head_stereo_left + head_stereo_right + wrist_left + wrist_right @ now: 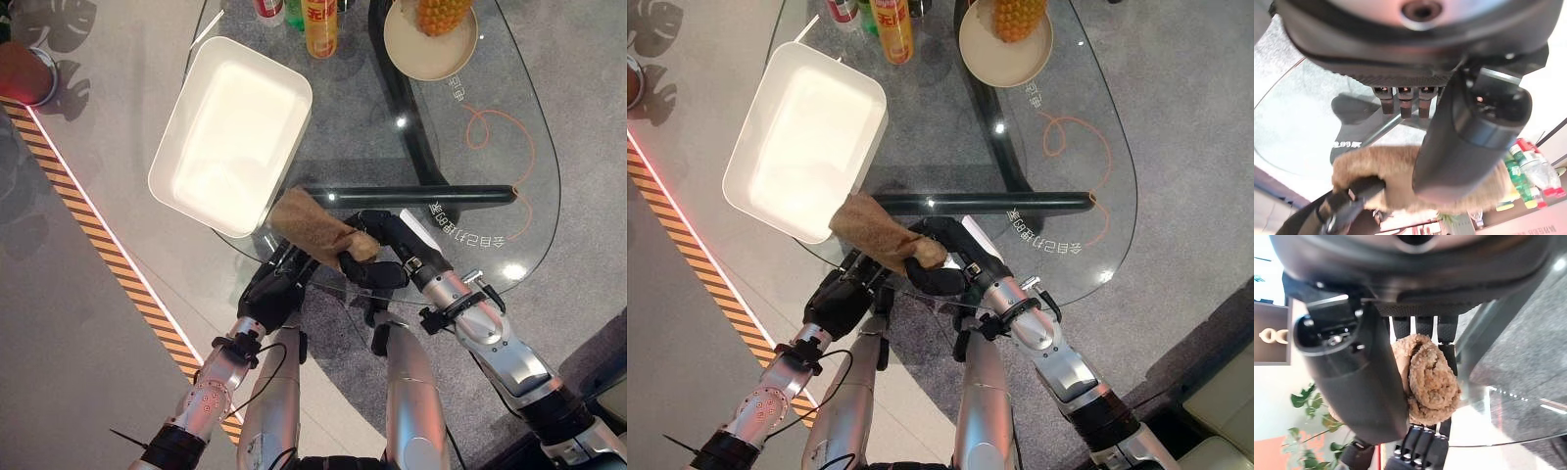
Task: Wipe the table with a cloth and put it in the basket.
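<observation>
A brown cloth (309,227) hangs bunched over the near edge of the glass table (495,181). My right hand (387,253) is shut on it, and its wrist view shows the rolled cloth (1430,379) pressed between thumb and fingers. Just below the cloth, at the table's near rim, my left hand (272,289) has its fingers straight and reaching up to the cloth's underside. That hand's wrist view shows the cloth (1386,166) past its thumb. The white rectangular basket (235,137) stands on the table's left part, with its near corner beside the cloth.
A bowl with a pineapple (431,39) and several bottles (320,24) stand at the table's far end. A dark leg bar (421,194) runs under the glass. Orange-and-black striped tape (98,235) crosses the floor on the left.
</observation>
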